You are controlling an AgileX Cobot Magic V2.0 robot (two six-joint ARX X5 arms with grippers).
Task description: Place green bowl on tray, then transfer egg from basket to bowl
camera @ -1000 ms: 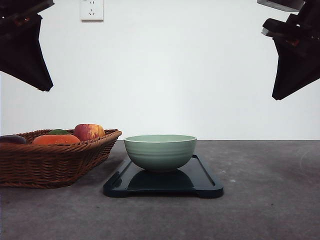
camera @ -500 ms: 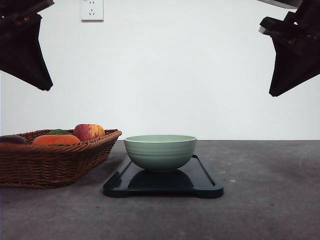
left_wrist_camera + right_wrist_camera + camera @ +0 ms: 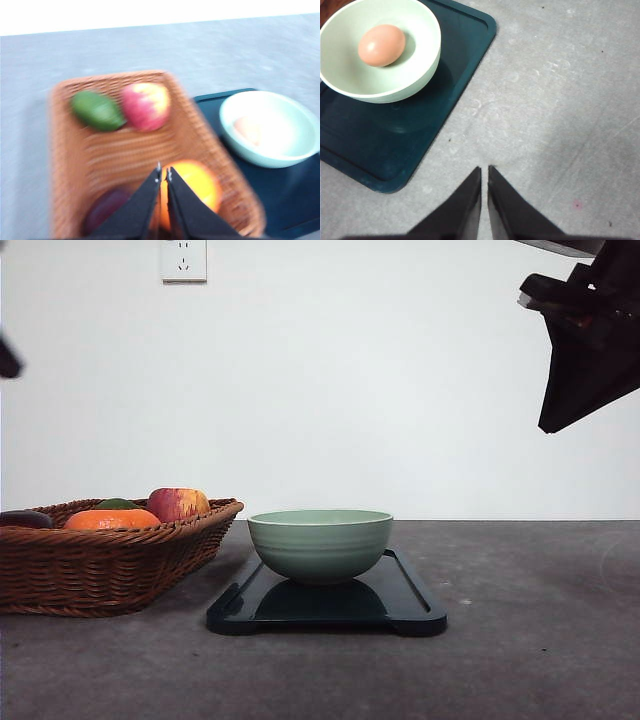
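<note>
Both steps looked done. Near to far in the front view: bare desk (image 3: 520, 660), then the tray (image 3: 410, 615) with the bowl (image 3: 320, 543) sitting on it, and the basket (image 3: 110, 565) just beside the tray on the left.

Right wrist view had the egg (image 3: 381, 45) lying inside the bowl, so the transfer read as complete. Left wrist view was blurred, but a pale egg shape showed in the bowl there too.

Basket held an orange (image 3: 192, 187), an apple (image 3: 146, 105), something green (image 3: 97, 110) and something dark purple (image 3: 106, 212); no egg visible among them.

Right jaws (image 3: 484, 172) were closed, holding nothing, above the desk beside the tray. Left jaws (image 3: 163, 175) were closed and empty above the basket.

Next move, my read: nothing to grasp, just retract both arms clear and park.
</note>
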